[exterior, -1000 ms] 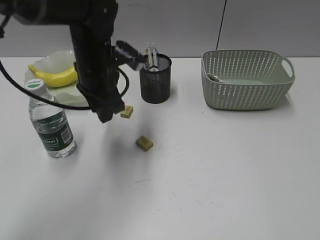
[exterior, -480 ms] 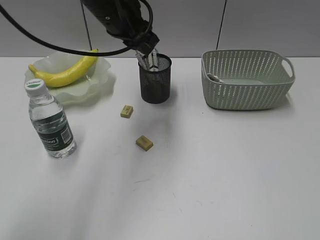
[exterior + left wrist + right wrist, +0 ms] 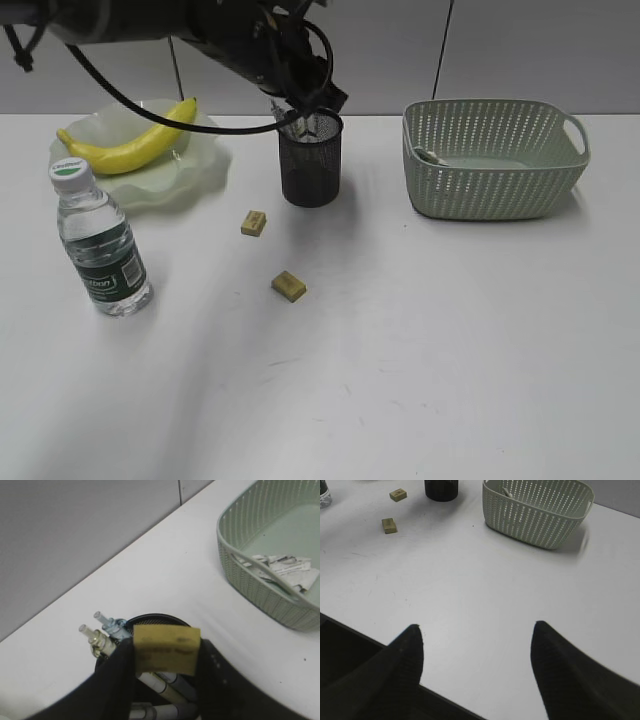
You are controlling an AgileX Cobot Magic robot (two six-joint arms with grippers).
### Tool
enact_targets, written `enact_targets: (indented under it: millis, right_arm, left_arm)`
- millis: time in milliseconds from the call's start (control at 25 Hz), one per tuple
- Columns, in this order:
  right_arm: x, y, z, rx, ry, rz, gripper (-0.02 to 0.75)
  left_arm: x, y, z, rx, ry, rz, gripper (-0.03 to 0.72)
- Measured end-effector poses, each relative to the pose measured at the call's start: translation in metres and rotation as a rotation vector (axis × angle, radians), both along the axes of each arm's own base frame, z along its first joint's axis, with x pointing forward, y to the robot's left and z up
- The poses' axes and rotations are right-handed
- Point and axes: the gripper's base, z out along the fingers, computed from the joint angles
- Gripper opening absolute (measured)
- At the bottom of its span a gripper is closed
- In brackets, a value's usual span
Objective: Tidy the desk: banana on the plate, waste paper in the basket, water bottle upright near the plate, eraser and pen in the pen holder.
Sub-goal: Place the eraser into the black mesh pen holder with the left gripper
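My left gripper (image 3: 165, 652) is shut on a tan eraser (image 3: 167, 640) and holds it just above the mouth of the black mesh pen holder (image 3: 155, 617), which has pens (image 3: 102, 640) in it. In the exterior view the left gripper (image 3: 312, 103) hovers over the pen holder (image 3: 311, 165). Two more erasers lie on the desk, one (image 3: 254, 222) and another (image 3: 289, 286). The banana (image 3: 130, 150) lies on the ruffled plate (image 3: 190, 180). The water bottle (image 3: 100, 245) stands upright. The waste paper (image 3: 285, 567) lies in the basket (image 3: 495, 165). My right gripper (image 3: 476, 630) is open and empty.
The basket (image 3: 535, 517) stands at the back right. The right gripper hangs over the desk's front edge (image 3: 365, 635). In the right wrist view the two loose erasers, one (image 3: 397, 494) and the other (image 3: 389, 525), lie at the far left.
My left arm has risen from low beside the loose erasers and swung right, to above the pen holder. The banana and plate are uncovered. Nothing on the desk has moved.
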Motion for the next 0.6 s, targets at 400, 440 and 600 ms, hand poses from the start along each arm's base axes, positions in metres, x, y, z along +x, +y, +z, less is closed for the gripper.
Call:
enact_targets:
  millis: [400, 440, 600]
  right_arm:
    - [0.000, 0.000, 0.000, 0.000, 0.000, 0.000, 0.533]
    - [0.000, 0.000, 0.000, 0.000, 0.000, 0.000, 0.533]
    - [0.000, 0.000, 0.000, 0.000, 0.000, 0.000, 0.533]
  left_arm:
    - [0.013, -0.004, -0.034, 0.049, -0.052, -0.018, 0.274]
    - [0.013, -0.004, -0.035, 0.052, -0.049, -0.018, 0.274]
    - [0.013, -0.004, -0.036, 0.066, -0.047, -0.023, 0.274]
